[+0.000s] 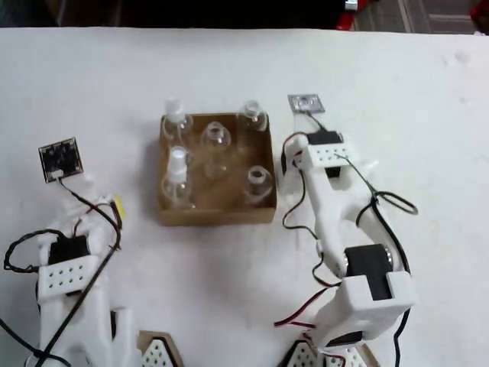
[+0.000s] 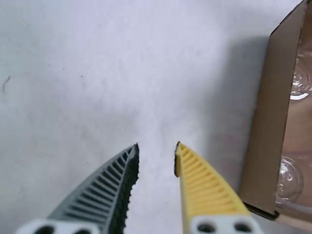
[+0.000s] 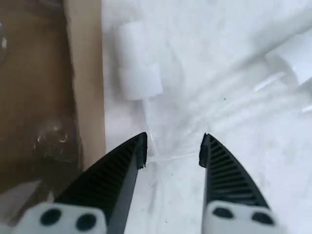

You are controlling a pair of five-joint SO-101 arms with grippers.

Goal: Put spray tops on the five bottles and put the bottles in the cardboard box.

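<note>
The cardboard box [image 1: 218,210] stands mid-table with five clear bottles upright in it. Two bottles [image 1: 177,115] [image 1: 176,167] on its left side carry white spray tops; the other three [image 1: 216,139] [image 1: 252,115] [image 1: 258,180] are uncapped. My right gripper [image 3: 173,144] is open just outside the box wall [image 3: 85,73], low over the table, with the thin tube of a loose white spray top [image 3: 139,73] lying between its fingers. Another spray top [image 3: 295,56] lies farther off. My left gripper [image 2: 157,148] is open and holds nothing, over bare table left of the box [image 2: 270,122].
The table is covered with a white cloth [image 1: 99,84]. The right arm [image 1: 336,206] with loose black cables stretches along the box's right side. The left arm [image 1: 72,267] sits at the lower left. Bottle bases [image 2: 288,178] show inside the box.
</note>
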